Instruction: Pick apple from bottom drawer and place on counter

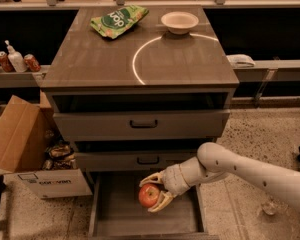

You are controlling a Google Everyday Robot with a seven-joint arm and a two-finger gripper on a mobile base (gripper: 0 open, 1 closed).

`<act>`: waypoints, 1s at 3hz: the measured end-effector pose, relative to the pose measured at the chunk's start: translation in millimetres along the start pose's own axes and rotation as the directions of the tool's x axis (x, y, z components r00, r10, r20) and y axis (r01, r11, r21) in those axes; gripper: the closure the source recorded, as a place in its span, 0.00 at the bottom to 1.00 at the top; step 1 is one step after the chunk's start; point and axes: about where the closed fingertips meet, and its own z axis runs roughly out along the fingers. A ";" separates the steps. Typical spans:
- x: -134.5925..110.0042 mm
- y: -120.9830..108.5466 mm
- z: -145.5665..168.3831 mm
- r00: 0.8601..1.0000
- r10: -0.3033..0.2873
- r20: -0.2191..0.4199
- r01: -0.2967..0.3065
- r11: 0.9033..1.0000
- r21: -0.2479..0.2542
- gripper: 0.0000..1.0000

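Observation:
The small red apple (148,195) is inside the open bottom drawer (120,219), low in the view, well above the drawer's grey floor. My gripper (154,193) reaches in from the right on a white arm, and its pale fingers (162,201) close around the apple from above and below. The counter (100,59) is the glossy grey-brown cabinet top with a white arc, well above the drawer.
A green chip bag (119,19) and a white bowl (179,21) sit at the back of the counter. Two upper drawers (142,125) with black handles overhang the bottom one. A cardboard box (25,154) stands on the floor at left. Cans (30,61) line a ledge at left.

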 end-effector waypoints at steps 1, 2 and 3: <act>-65.7 -21.4 -30.9 0.995 -0.044 -0.087 0.044 0.999 -0.002 1.00; -65.8 -21.4 -31.2 0.995 -0.044 -0.086 0.044 0.999 -0.001 1.00; -80.9 -20.4 -69.8 0.997 -0.029 -0.065 0.033 0.998 0.047 1.00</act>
